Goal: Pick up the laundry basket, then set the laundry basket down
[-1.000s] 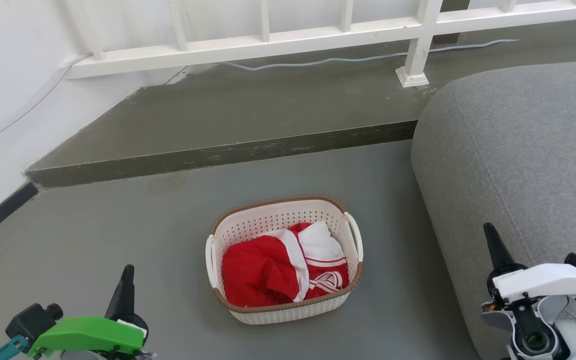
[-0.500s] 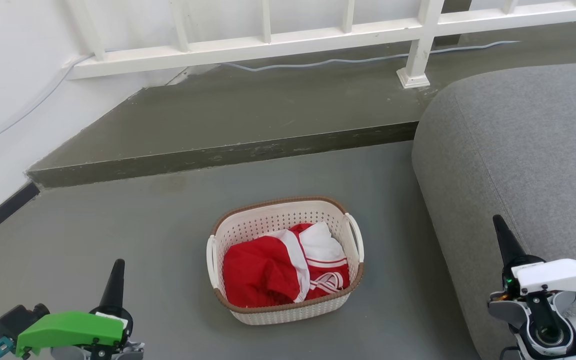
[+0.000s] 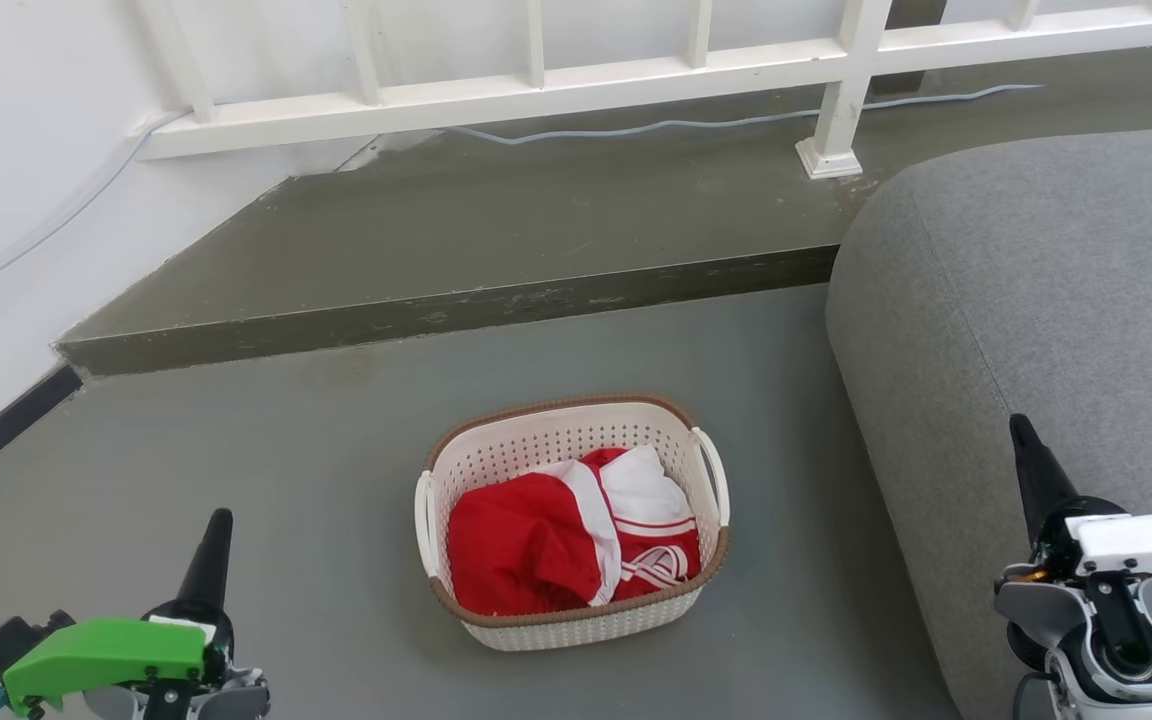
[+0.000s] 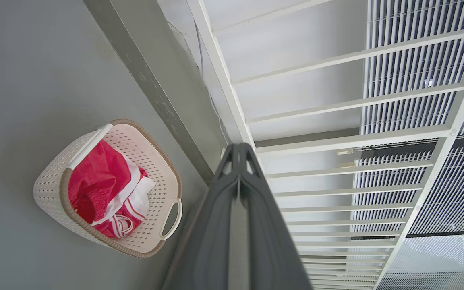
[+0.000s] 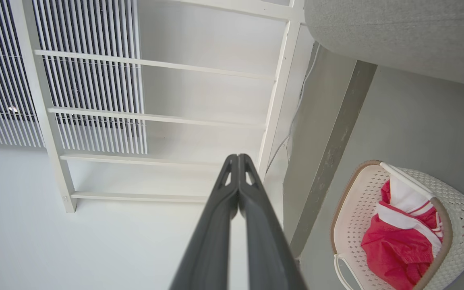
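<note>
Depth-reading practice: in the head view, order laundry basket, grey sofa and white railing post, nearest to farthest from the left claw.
1. laundry basket, right of the left claw.
2. grey sofa, far right.
3. white railing post, back right.

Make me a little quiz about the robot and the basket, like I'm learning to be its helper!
1. True or false: the laundry basket stands on the floor, and no claw touches it.
2. What lies in the basket? A) red and white clothes B) blue towels C) nothing
3. Fill the gap: the left claw and the right claw are both ____ (open or shut).

Key: 1 true; 2 A; 3 shut.
</note>
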You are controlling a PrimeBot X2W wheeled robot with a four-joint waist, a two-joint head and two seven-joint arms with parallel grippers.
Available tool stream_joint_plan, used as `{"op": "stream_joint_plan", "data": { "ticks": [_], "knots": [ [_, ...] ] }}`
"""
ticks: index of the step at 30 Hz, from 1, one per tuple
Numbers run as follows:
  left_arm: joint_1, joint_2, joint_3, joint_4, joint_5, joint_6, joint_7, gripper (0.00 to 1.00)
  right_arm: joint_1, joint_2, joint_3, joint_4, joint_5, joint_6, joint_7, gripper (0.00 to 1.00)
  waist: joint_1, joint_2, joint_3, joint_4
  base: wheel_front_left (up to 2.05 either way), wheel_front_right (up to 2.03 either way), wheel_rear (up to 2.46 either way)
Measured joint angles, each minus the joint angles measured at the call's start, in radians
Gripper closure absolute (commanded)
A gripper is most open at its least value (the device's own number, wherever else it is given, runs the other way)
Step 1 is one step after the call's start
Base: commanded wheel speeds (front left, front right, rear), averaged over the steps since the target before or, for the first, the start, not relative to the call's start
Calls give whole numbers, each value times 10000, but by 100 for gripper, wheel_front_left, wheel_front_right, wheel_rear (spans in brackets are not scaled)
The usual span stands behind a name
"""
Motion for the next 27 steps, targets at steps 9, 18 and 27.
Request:
{"op": "stream_joint_plan", "data": {
  "ticks": [9,18,27],
  "knots": [
    [-178,33,247,140,-1135,-196,196,100,-77,88,-362,33,1045,217,276,100,0,0,-17,21,0,0,0],
    [-282,44,364,293,-1726,-299,320,100,-188,136,-573,54,1584,305,391,100,0,0,-25,30,0,0,0],
    [-289,44,368,337,-1726,-313,360,100,-188,138,-577,79,1586,305,393,100,0,0,-27,30,0,0,0]
  ]
}}
